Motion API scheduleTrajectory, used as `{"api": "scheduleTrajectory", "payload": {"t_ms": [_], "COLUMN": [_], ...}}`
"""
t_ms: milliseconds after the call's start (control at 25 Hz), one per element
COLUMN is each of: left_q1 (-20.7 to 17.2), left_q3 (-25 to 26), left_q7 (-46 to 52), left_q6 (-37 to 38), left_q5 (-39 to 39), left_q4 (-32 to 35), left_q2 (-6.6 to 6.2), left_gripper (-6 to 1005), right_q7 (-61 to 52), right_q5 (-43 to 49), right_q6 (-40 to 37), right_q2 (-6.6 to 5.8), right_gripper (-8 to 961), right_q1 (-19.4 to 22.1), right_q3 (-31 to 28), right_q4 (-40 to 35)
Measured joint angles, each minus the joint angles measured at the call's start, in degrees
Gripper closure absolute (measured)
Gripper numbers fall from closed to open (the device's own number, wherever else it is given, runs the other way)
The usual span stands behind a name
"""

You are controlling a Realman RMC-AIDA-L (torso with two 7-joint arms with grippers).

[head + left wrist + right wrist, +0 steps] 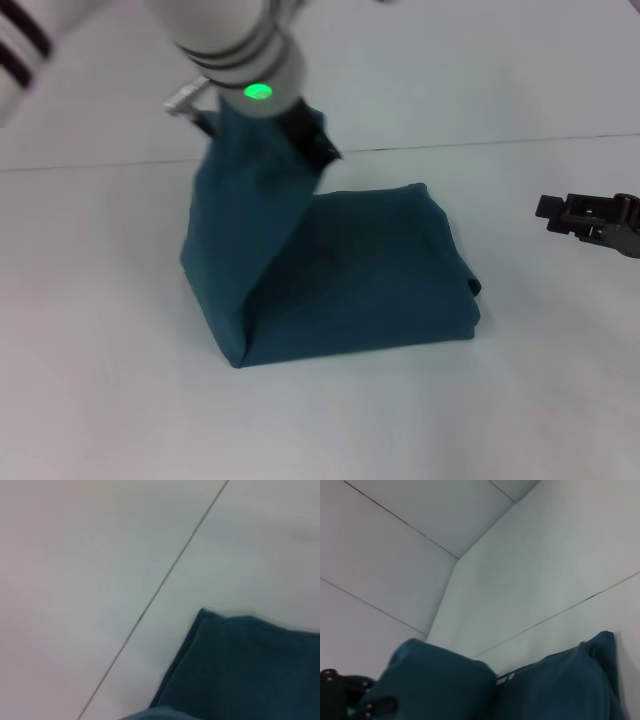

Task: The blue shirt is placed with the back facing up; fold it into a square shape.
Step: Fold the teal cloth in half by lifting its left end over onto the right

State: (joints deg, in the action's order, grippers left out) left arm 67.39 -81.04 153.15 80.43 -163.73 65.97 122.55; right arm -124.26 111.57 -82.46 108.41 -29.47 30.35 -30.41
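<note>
The blue shirt (350,270) lies on the white table as a folded, roughly rectangular bundle, plain dark teal. Its left part is pulled up off the table into a steep flap (240,200). My left gripper (305,135) hangs above the bundle's far left corner, shut on the top of that flap, mostly hidden under its own wrist. The left wrist view shows a folded corner of the shirt (250,670) below. In the right wrist view the raised flap (435,680) stands beside the flat part (565,685). My right gripper (558,213) hovers to the right, apart from the shirt.
The white table (120,400) stretches all around the shirt. A thin seam line (500,143) runs across its far side. A white wall with panel lines (395,555) rises behind the table.
</note>
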Motion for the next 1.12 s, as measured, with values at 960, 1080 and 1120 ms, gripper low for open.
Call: {"api": "scheduleTrajectory", "payload": {"t_ms": [960,1080,1120], "left_q1": [8.41,8.17,8.15], "left_q3": [-12.92,-14.51,-14.92], "left_q7": [3.61,2.93,2.91], "left_q6": [-14.24,-14.71,-15.09], "left_q5": [-0.01,-0.01,-0.01], "left_q4": [-14.87,-14.5,-14.42], "left_q2": [1.95,1.99,1.99], "left_gripper": [882,877,876], "right_q7": [-0.26,-0.28,-0.28], "right_q5": [0.05,0.05,0.06], "right_q6": [1.18,1.24,1.26], "right_q2": [0.28,0.31,0.31], "right_gripper": [467,467,467], "right_q1": [-0.14,-0.14,-0.15], "right_q3": [0.93,0.94,0.94], "right_q4": [0.09,0.09,0.09]}}
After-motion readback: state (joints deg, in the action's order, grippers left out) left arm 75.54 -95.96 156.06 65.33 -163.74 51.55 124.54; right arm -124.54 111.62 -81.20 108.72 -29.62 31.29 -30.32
